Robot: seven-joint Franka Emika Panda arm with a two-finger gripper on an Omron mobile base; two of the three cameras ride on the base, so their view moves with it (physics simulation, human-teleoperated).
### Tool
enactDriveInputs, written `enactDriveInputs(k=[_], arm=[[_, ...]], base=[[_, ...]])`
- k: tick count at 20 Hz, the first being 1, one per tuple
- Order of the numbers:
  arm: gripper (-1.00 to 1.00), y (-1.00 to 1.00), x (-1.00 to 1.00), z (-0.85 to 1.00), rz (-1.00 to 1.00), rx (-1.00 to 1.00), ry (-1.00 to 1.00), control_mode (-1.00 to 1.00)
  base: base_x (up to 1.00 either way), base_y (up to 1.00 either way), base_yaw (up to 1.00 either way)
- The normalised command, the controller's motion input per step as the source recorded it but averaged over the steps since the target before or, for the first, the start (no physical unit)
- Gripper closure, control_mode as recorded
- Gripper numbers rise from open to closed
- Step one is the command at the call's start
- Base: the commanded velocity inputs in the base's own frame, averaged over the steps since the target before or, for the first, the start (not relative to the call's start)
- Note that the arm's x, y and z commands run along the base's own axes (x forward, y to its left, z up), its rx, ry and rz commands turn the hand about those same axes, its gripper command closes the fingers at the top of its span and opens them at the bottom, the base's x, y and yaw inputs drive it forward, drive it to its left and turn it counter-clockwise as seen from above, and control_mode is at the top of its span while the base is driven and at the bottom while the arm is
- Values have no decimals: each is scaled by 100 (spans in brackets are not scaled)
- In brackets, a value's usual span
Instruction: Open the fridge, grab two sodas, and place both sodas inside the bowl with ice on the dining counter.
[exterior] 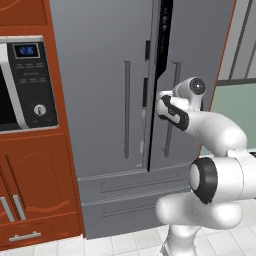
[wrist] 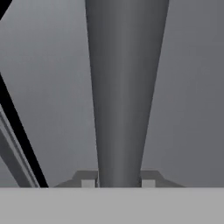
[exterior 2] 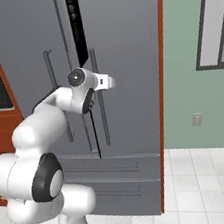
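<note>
Nearest the cameras, the white arm is seen rising from the base and reaching forward to the fridge (exterior: 100,100), so that the hand is carried up to mid-door height where the handles run. At the far left of the left base view a microwave (exterior: 25,82) is set into a red-brown cabinet (exterior: 40,190), just beside the fridge and apart from the work. Next comes the left door with its own thin bar handle (exterior: 127,107), left untouched. A dark gap is shown between the two doors in both base views, from which it is judged that the right door stands slightly ajar. On that right door the vertical handle (wrist: 124,87) is clasped by the tool (wrist: 118,183), which is closed around the bar with one fingertip (wrist: 88,183) on each side; the grip is taken on the handle because the door can be swung open by pulling it. Below, the lower drawers (exterior: 135,187) are shut. At the far right of the right base view a green wall (exterior 2: 197,92) and a tiled floor (exterior 2: 205,186) are seen. Sodas, bowl and table lie out of sight, so opening is judged the step in hand.
</note>
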Motion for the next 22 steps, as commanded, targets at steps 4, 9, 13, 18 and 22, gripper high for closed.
enactDriveInputs(k=[4, 9, 13, 18, 22], arm=[[100, -36, -88, 12, -9, 0, -2, -100], [100, -55, -91, 27, -7, 0, 0, -100], [100, -65, -81, 42, -4, -4, 0, -100], [100, -73, -81, 31, -1, -6, 0, -100], [-100, -45, -98, 17, 0, -4, 0, -100]], base=[[0, 0, 0], [0, 0, 0], [0, 0, 0], [0, 0, 0], [0, 0, 0]])
